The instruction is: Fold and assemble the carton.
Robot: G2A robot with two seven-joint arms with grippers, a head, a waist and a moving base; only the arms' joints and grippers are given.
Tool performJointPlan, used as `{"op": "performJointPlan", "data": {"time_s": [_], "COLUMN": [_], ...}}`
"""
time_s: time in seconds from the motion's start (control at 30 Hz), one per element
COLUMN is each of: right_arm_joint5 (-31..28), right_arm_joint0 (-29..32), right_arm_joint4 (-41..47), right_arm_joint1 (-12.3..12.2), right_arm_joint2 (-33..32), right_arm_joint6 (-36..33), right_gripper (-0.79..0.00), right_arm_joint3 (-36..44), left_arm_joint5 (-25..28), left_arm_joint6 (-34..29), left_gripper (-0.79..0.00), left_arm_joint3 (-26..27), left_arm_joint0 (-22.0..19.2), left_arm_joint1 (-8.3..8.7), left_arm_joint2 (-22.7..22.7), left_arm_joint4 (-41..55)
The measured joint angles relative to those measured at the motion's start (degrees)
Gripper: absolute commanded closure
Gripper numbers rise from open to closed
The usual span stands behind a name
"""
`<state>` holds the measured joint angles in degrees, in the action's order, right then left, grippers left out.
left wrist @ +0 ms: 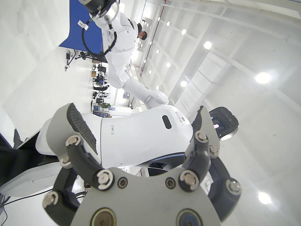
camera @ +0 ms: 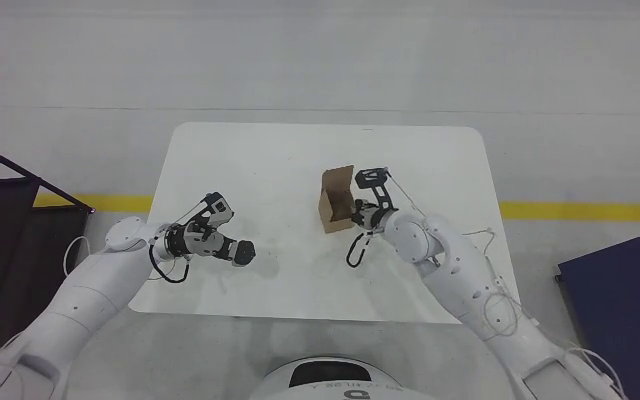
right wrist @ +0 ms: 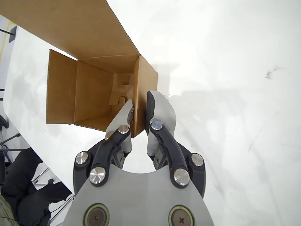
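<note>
A brown cardboard carton [camera: 337, 198] stands on the white table [camera: 280, 160] just right of centre, its top open and a long flap raised. In the right wrist view the carton [right wrist: 94, 88] shows its inside, with bottom flaps folded in. My right gripper [camera: 357, 213] is at the carton's near right side. There the right gripper [right wrist: 139, 98] is shut on the side wall, one finger [right wrist: 124, 114] inside and the other outside. My left gripper [camera: 243, 252] is over the table's front left, well apart from the carton. The left gripper [left wrist: 141, 125] is open, holds nothing and points roughly level.
The table's front edge [camera: 280, 312] runs well clear of both grippers. A dark stand [camera: 30, 220] sits off the left side and a blue panel [camera: 600, 280] off the right. Bare table lies between the left gripper and the carton.
</note>
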<state>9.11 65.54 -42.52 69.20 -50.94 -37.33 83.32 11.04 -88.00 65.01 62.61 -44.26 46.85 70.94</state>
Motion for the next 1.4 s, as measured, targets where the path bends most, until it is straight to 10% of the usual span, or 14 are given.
{"op": "performJointPlan", "data": {"time_s": [0.5,0.63,0.8,1.27,1.33,1.4], "right_arm_joint5": [9.3,11.0,12.0,-7.5,-13.1,-18.9], "right_arm_joint0": [7.4,8.4,8.3,19.9,21.5,22.8], "right_arm_joint4": [-15.0,-16.8,-15.4,11.7,16.8,22.4], "right_arm_joint1": [-1.7,-1.7,-1.1,-2.0,-2.1,-2.2], "right_arm_joint2": [-3.5,-3.3,-2.5,-16.3,-18.9,-21.5], "right_arm_joint6": [-4.3,-7.5,-9.9,6.0,9.2,11.9], "right_gripper": [-0.006,-0.277,-0.413,-0.388,-0.751,-0.785], "right_arm_joint3": [15.0,15.8,14.4,18.6,17.8,17.0], "left_arm_joint5": [0.0,0.0,0.0,0.0,0.0,0.0], "left_arm_joint6": [0.0,0.0,0.0,0.0,0.0,0.0], "left_gripper": [-0.785,-0.785,-0.785,-0.785,-0.785,-0.785], "left_arm_joint3": [0.0,0.0,0.0,0.0,0.0,0.0], "left_arm_joint0": [0.0,0.0,0.0,0.0,0.0,0.0], "left_arm_joint1": [0.0,0.0,0.0,0.0,0.0,0.0], "left_arm_joint2": [0.0,0.0,0.0,0.0,0.0,0.0], "left_arm_joint4": [0.0,0.0,0.0,0.0,0.0,0.0]}}
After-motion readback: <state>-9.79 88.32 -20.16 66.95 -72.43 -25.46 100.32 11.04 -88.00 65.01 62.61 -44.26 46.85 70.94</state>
